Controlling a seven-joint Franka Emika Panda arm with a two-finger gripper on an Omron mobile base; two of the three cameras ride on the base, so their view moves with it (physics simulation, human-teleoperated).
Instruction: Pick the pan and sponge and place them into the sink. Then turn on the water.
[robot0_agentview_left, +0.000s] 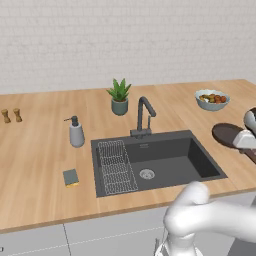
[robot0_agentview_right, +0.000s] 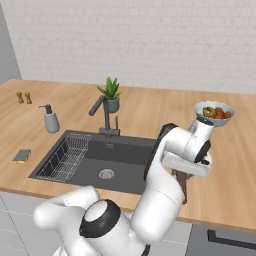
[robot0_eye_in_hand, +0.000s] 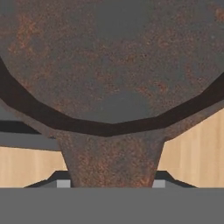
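The dark brown pan (robot0_agentview_left: 226, 134) is held up off the counter near the sink's right edge, its rusty inside large in the hand view (robot0_eye_in_hand: 113, 57). My gripper (robot0_eye_in_hand: 111, 183) is shut on the pan's short handle (robot0_eye_in_hand: 111, 162), one fingertip on each side. In the right base view my hand reaches down to the handle (robot0_agentview_right: 182, 186), and my arm hides the pan's body. The small grey-green sponge (robot0_agentview_left: 70, 177) (robot0_agentview_right: 22, 155) lies on the counter left of the sink (robot0_agentview_right: 125, 172). The dark faucet (robot0_agentview_left: 145, 115) (robot0_agentview_right: 104, 112) stands behind the basin, with no water running.
A pale bowl of fruit (robot0_agentview_left: 212, 99) (robot0_agentview_right: 214, 112) sits behind the pan. A potted plant (robot0_agentview_left: 119, 97) stands behind the faucet, a soap dispenser (robot0_agentview_left: 76, 132) at the sink's left rear, and two small shakers (robot0_agentview_left: 11, 115) far left. A wire rack (robot0_agentview_left: 116, 167) fills the sink's left part.
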